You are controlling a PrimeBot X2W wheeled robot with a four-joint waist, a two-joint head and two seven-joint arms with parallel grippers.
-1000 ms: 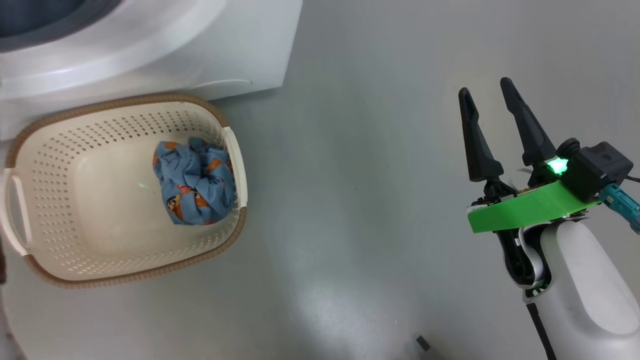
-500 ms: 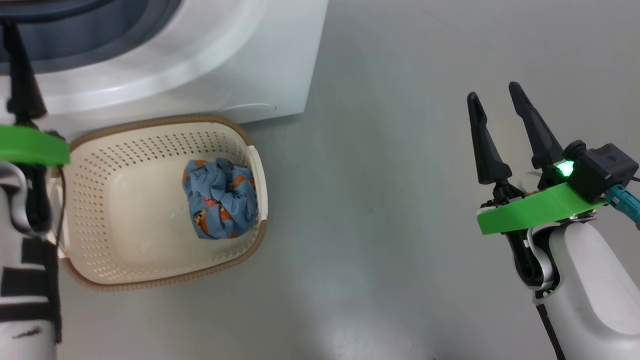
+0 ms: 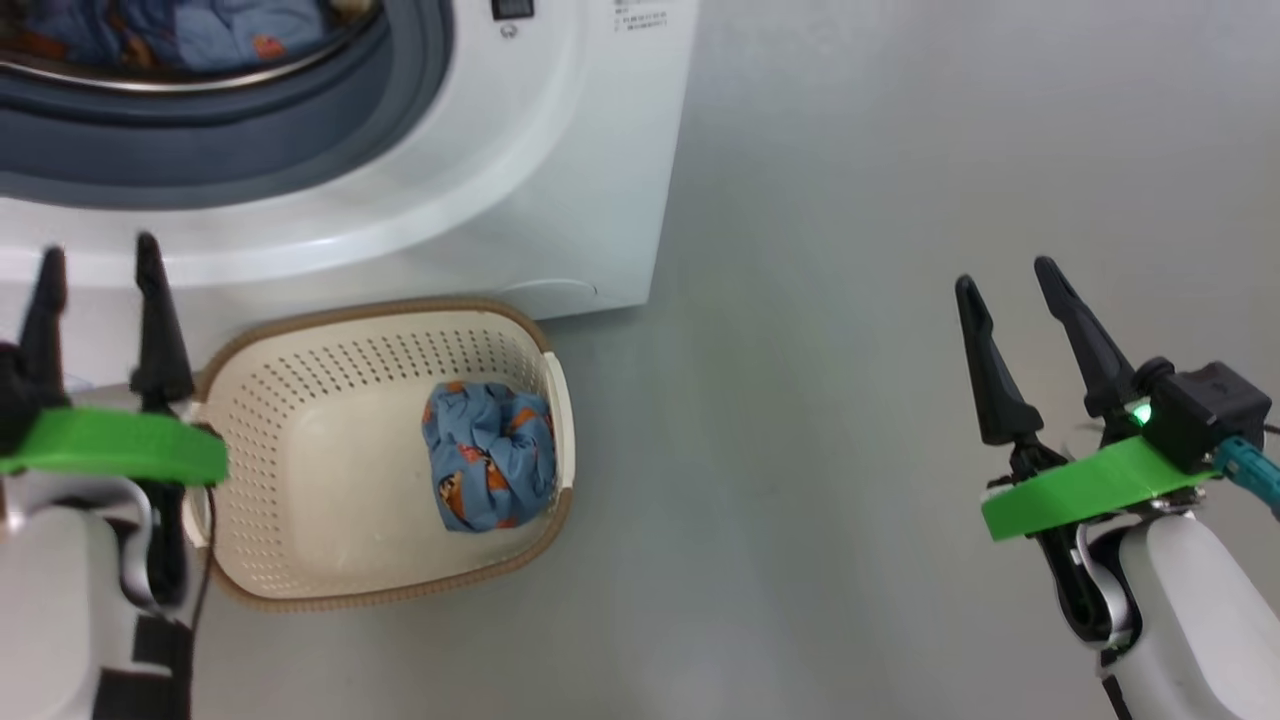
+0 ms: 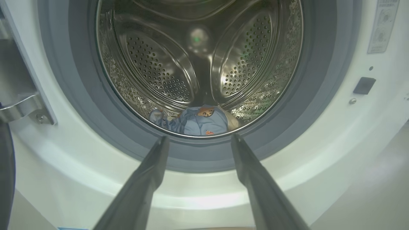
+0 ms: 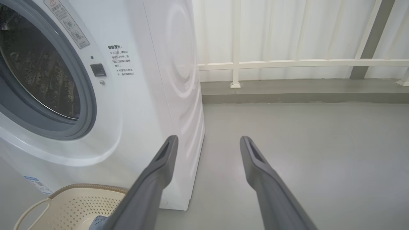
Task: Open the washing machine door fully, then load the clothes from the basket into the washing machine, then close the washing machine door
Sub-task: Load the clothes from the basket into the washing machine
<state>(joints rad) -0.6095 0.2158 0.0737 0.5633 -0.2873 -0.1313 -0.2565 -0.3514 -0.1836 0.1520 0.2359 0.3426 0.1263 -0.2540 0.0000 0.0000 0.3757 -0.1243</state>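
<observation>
My left hand [image 3: 98, 250] sits at the lower left of the head view. Its two fingers are spread wide with nothing between them, pointing at the front of the washing machine [image 3: 560, 150]. Through its wrist camera I look straight into the steel drum [image 4: 198, 54], ringed by the grey seal [image 4: 322, 95]. The opening is uncovered, and a metal hinge bracket [image 4: 19, 107] shows at the left. Some blue clothes [image 4: 195, 123] with orange prints lie at the bottom of the drum, close to the front lip, with a bit of cream cloth [image 4: 232, 119] tucked at their right side.

The basket [image 3: 380, 308] stands on the grey floor [image 3: 850, 250] just in front of the machine, right beside my left hand. One crumpled blue garment [image 3: 488, 455] with orange prints lies inside it, against the right-hand wall.

My right hand [image 3: 1005, 273] hangs well off to the right over bare floor, fingers likewise apart and empty. Its wrist camera shows the machine's right front corner, the basket's rim at the lower left, and a white railing [image 5: 287, 64] along the far side.
</observation>
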